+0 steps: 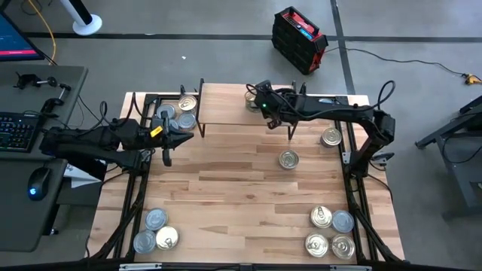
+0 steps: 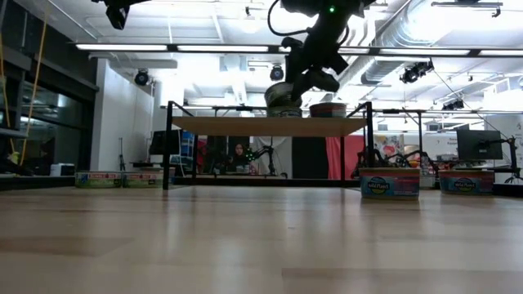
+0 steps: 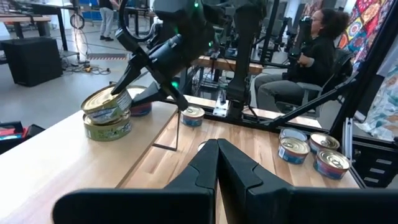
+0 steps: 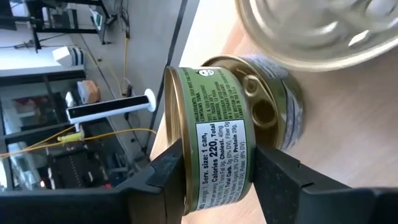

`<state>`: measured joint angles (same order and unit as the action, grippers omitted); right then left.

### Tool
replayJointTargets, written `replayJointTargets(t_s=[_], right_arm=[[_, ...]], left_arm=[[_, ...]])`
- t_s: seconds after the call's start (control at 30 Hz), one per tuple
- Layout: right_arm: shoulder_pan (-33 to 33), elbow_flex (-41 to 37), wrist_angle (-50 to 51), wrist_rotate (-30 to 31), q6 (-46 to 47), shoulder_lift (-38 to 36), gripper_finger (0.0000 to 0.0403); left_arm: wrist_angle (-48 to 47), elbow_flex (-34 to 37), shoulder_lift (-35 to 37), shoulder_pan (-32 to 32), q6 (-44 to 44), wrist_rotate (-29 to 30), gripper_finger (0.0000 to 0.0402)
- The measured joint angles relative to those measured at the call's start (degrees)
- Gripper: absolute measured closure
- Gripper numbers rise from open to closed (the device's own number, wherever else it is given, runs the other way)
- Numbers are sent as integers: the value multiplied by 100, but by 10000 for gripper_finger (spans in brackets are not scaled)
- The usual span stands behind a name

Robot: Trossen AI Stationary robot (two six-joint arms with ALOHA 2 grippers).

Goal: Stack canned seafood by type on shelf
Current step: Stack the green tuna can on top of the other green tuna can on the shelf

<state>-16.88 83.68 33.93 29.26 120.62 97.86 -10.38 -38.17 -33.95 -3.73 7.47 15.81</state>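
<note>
High view: the right pincer (image 1: 261, 100) is over the shelf (image 1: 226, 105) near its middle, where tins already sit. The left pincer (image 1: 167, 154) waits beside the shelf's left end, near the silver tins (image 1: 175, 117) there. Loose tins lie across the worktop (image 1: 241, 196).

Low view: the right pincer holds its load just above the shelf board.

Left wrist view: the left pincer's fingers are pressed together, empty. The held tin (image 3: 107, 102) rests tilted on a matching green tin (image 3: 108, 127).

Right wrist view: the right pincer is pinching the held tin by its labelled side. Level the tin, centre it over the lower lid, then release only once rims seat flush
</note>
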Motion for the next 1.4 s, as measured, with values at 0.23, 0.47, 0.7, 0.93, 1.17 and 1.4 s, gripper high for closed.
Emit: replayJointTargets(t_s=[0.23,0.47,0.7,0.93,1.17,1.4], right_arm=[[4,-4,27,134,-101,7,256],[22,-16,-179,158,-1091,14,256],[22,-35,-684,57,-2041,36,256],[17,-35,-696,-58,-2039,39,256],[20,-28,-671,-79,-2023,29,256],[-33,-20,-627,-97,-2024,22,256]], left_arm=[[0,2,2,1,-2,0,402],[-5,2,2,1,-7,0,401],[-7,2,2,0,-9,0,402],[-7,2,2,2,-18,0,401],[-8,2,2,0,-18,-2,401],[-7,2,2,0,-18,0,402]])
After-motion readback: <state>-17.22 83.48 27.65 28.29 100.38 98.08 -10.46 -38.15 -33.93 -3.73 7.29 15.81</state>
